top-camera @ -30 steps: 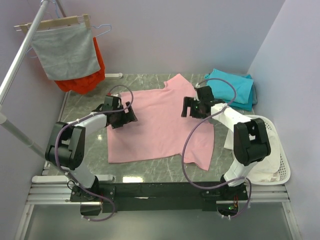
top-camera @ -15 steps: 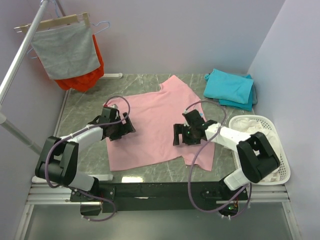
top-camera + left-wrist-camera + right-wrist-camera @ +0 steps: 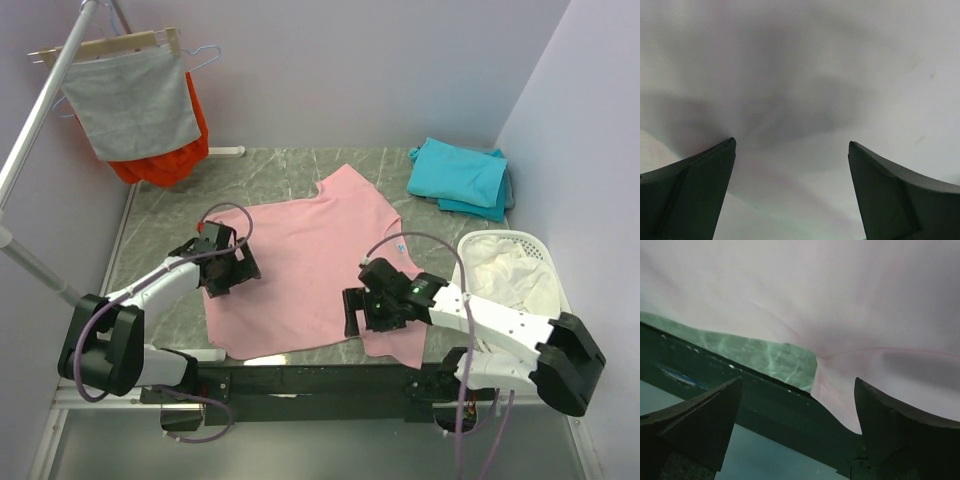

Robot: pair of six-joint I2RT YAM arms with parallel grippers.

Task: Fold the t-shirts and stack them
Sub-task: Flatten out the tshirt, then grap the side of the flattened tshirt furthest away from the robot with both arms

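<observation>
The light pink t-shirt (image 3: 300, 255) lies spread flat on the marble table, its hem at the left. My left gripper (image 3: 236, 271) rests on its left side, jaws wide open, with pink cloth (image 3: 800, 75) filling the view between the fingers. My right gripper (image 3: 357, 311) sits low on the shirt's near right part, jaws open, over the near sleeve and the table's front edge. Neither gripper holds cloth. The teal t-shirts (image 3: 458, 177) lie folded in a pile at the back right. The pink shirt's blue chest mark is visible.
A white laundry basket (image 3: 552, 306) with pale cloth stands at the right. A grey cloth (image 3: 132, 100) and an orange-red garment (image 3: 160, 160) hang on a rack at the back left. The dark front rail (image 3: 765, 410) runs just past the marble edge (image 3: 765, 354).
Both grippers have moved toward the near edge, the right one swinging from the back right to the front. The pink shirt has slid toward the front with them.
</observation>
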